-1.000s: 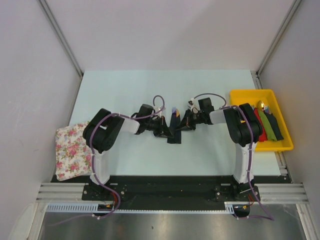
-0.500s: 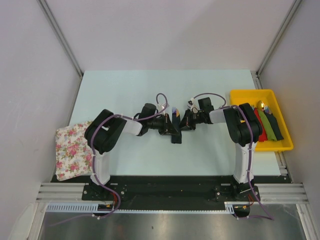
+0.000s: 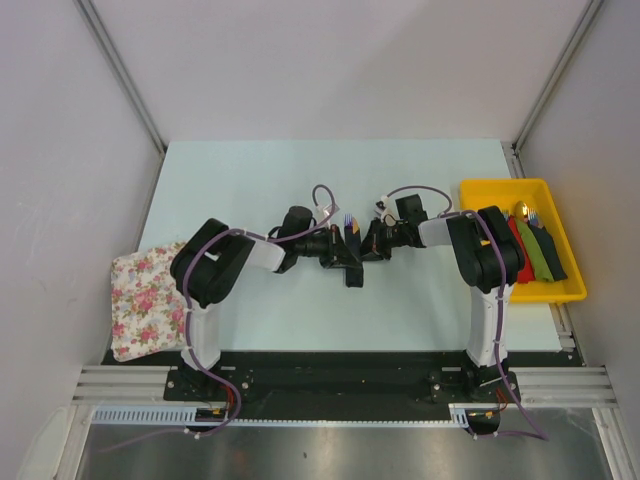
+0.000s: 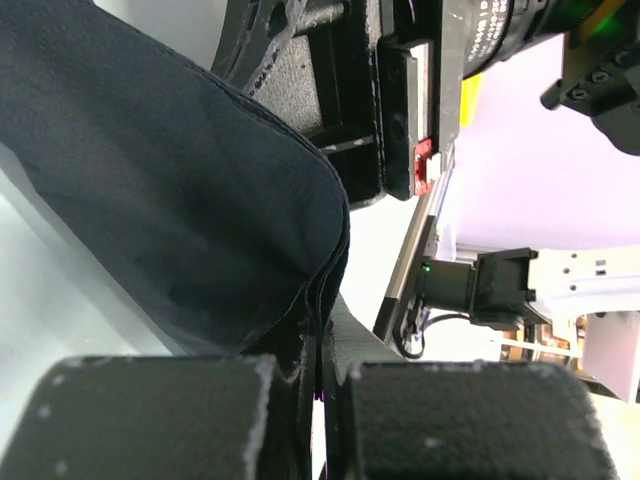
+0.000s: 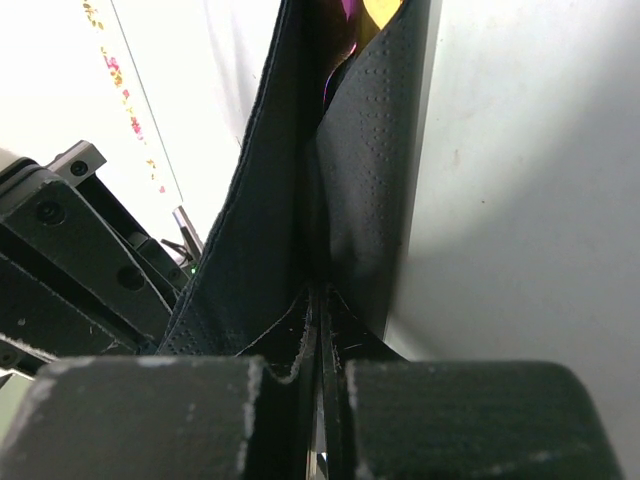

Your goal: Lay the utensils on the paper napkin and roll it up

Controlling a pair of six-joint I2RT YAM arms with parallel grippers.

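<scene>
Pale green surface (image 3: 250,170) at its middle bears the black paper napkin (image 3: 352,268), folded narrow around the utensils (image 3: 348,220), whose tines poke out at its far end. From the left, the left tool (image 4: 318,372) is clenched on the napkin's edge; opposite, the right tool (image 5: 320,300) pinches its other edge.

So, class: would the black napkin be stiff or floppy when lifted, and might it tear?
Probably floppy: the paper napkin bends in soft curves at the left gripper. Likely thin and light: folded layers fit inside the shut right gripper. Its embossed surface suggests it may tear if pulled.
</scene>
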